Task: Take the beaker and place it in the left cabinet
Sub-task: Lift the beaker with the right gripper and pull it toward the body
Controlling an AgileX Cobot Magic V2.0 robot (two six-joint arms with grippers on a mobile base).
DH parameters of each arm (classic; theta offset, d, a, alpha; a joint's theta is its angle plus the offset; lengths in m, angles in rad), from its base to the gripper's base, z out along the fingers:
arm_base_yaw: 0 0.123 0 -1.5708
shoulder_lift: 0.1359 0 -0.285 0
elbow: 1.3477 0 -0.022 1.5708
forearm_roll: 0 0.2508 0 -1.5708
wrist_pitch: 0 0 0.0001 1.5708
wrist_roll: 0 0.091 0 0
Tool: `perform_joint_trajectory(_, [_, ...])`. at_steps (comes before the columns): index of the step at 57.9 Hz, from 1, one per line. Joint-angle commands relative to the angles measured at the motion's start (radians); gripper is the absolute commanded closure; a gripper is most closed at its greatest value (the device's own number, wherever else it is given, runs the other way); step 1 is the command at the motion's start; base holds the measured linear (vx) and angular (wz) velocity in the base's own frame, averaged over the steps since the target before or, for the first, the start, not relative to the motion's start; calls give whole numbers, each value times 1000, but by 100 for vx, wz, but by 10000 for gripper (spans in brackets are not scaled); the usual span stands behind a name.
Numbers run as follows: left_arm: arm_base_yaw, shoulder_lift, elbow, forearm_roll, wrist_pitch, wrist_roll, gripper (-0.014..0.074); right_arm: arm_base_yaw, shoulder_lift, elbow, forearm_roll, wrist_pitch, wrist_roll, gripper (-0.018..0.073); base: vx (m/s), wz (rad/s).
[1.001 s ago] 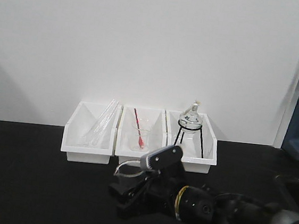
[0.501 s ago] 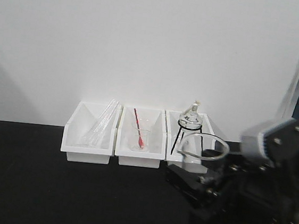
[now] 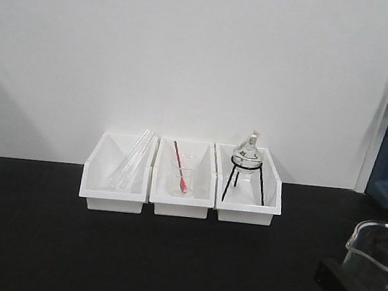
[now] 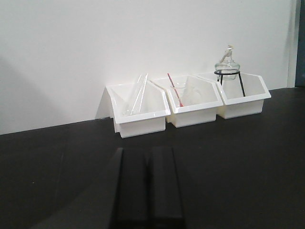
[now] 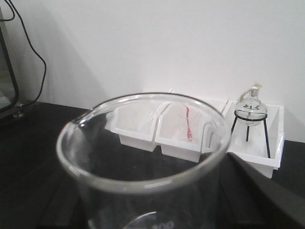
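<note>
Three white plastic bins stand touching in a row on the black counter [image 3: 45, 241], against the white wall [image 3: 190, 48]. The nine-o'clock bin [image 3: 113, 203] holds leaning clear glass tubes [image 3: 131, 160]. The middle bin [image 3: 180, 209] holds a small glass beaker [image 3: 182, 180] with a red-tipped tool [image 3: 181, 168]. The three-o'clock bin [image 3: 245, 215] holds a round glass flask [image 3: 247, 157] on a black wire tripod [image 3: 262, 187].

i've carried the small clear glass beaker [image 3: 376, 265] from before the white plastic bins [image 3: 181, 203] to the black desk's [image 3: 45, 241] right edge, higher.
</note>
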Motion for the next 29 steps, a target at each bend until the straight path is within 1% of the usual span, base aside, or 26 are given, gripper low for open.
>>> perform_joint_trajectory(1, [-6, -18, 16, -8, -84, -3, 596, -4, -3, -30, -46, 35, -1, 564, 0, 0])
perform_joint_trajectory(29, [-6, -18, 16, -8, -84, -3, 596, -4, -3, -30, -46, 35, -1, 564, -1, 4])
